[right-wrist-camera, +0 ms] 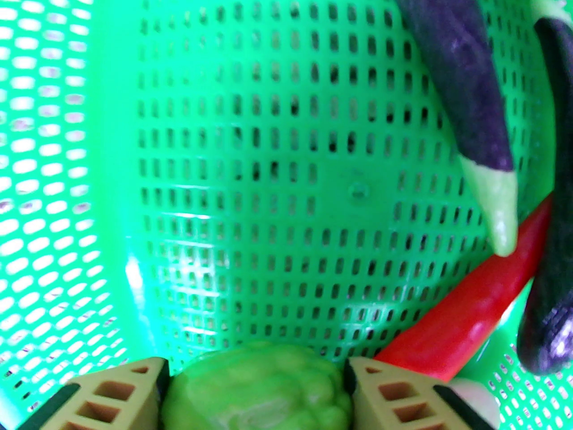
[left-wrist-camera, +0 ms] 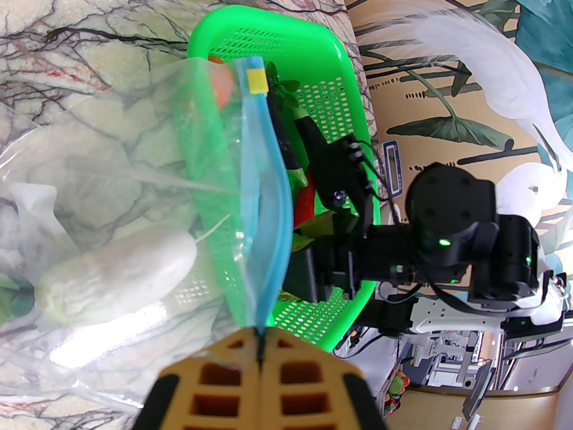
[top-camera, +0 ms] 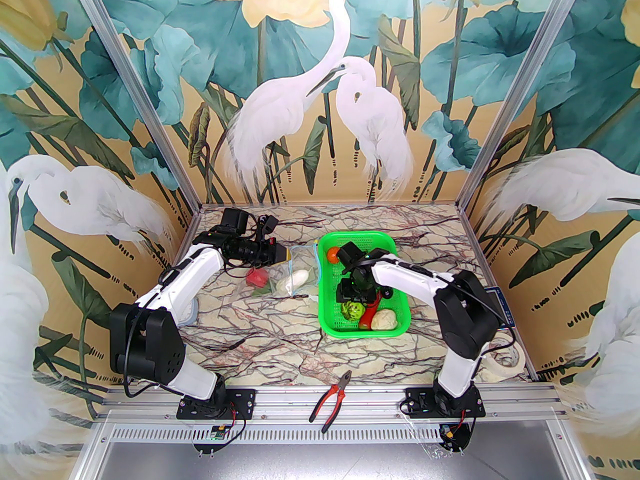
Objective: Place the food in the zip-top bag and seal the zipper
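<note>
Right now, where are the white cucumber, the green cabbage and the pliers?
white cucumber (left-wrist-camera: 121, 276), left wrist view, middle of its body.
green cabbage (right-wrist-camera: 255, 397), right wrist view, its top surface.
pliers (top-camera: 342, 386), top external view, the joint.

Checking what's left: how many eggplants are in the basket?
2, in the basket: first eggplant, tip by the red chili; second eggplant right of it. More may be hidden.
</note>
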Robot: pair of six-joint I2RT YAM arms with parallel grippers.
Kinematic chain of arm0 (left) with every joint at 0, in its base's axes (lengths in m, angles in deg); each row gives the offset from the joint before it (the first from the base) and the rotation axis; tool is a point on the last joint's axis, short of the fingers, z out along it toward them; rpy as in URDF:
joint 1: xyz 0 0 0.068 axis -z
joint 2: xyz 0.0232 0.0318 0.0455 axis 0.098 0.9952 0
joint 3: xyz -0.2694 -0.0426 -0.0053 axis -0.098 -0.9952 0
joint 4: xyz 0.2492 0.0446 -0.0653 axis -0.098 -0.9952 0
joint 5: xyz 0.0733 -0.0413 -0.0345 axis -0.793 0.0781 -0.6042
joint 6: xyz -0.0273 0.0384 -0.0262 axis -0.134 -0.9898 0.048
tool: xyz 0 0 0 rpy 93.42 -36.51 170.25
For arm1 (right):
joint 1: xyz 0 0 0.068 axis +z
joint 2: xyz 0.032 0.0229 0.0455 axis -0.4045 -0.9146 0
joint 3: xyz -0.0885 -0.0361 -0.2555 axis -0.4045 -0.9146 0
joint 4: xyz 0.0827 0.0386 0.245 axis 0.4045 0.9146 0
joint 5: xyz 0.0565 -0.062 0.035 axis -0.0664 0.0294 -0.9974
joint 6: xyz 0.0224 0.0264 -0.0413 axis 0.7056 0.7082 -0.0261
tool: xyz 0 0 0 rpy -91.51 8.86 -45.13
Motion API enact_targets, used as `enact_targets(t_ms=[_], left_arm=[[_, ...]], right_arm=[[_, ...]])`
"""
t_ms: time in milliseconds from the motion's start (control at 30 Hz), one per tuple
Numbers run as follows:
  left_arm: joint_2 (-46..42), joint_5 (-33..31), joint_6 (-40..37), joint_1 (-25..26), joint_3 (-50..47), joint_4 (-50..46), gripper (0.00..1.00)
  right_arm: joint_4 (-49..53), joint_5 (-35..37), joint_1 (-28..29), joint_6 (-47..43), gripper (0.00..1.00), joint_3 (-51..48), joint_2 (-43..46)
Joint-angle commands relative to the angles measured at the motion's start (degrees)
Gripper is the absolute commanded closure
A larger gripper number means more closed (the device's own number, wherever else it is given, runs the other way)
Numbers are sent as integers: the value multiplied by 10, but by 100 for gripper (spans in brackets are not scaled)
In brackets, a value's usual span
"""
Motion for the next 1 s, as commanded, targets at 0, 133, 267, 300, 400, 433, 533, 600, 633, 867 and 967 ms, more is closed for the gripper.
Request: enact_targets(t_ms=[0, 133, 267, 300, 400, 433, 533, 600, 633, 867, 967], left_arm=[[-5, 7, -6, -1, 1, 10, 98], [-6, 7, -5, -1, 2, 10, 98], [-5, 7, -4, -1, 5, 11, 98], [-5, 8, -3, -1, 7, 11, 98], [-4, 9, -1, -1, 12, 13, 98], [-3, 9, -1, -1, 14, 14, 98], [-1, 10, 1, -1, 19, 14, 98], [0, 11, 3, -1, 21, 16, 98], [0, 13, 5, -1, 23, 17, 98], [2, 24, 14, -1, 28, 27, 98], [1, 29, 18, -1, 29, 32, 98]], right_arm=[[-20, 31, -5, 12, 49, 26, 42], [-41, 55, -14, 16, 49, 59, 64], [-83, 52, -17, 28, 49, 90, 71], [-96, 44, -17, 32, 49, 94, 70], [-143, 17, -15, 50, 49, 108, 63], [-159, 10, -15, 57, 49, 112, 60], [-203, -4, -8, 79, 49, 120, 47], [-218, -10, -1, 88, 48, 128, 35], [-225, -14, 3, 93, 48, 132, 27], [-262, -40, 38, 118, 45, 168, -34], [-264, -41, 47, 122, 40, 187, -56]])
